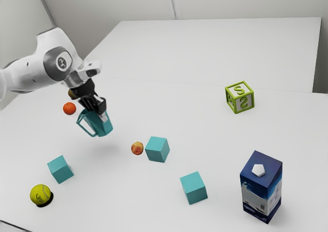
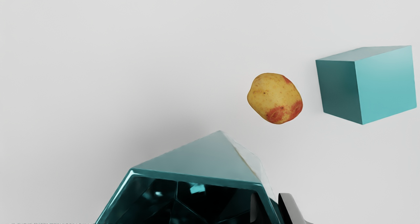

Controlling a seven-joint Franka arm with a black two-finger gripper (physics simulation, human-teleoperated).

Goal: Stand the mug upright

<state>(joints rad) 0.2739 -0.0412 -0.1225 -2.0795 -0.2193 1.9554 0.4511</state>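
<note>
The fingers (image 1: 101, 107) pinch the wall of the teal mug (image 1: 99, 125), one inside and one outside, holding it tilted above the surface (image 1: 120, 191). A potato (image 2: 275, 98) lies just beside a teal block (image 2: 385, 86).

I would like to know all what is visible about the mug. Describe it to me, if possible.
The mug is teal and glossy, with flat, angular sides, an open mouth and an angular handle toward the exterior view's left. Its material cannot be told. It hangs tilted above the table, mouth toward the gripper, which grips its wall: one finger inside, one outside. The interior looks dark, with bright reflections.
</note>
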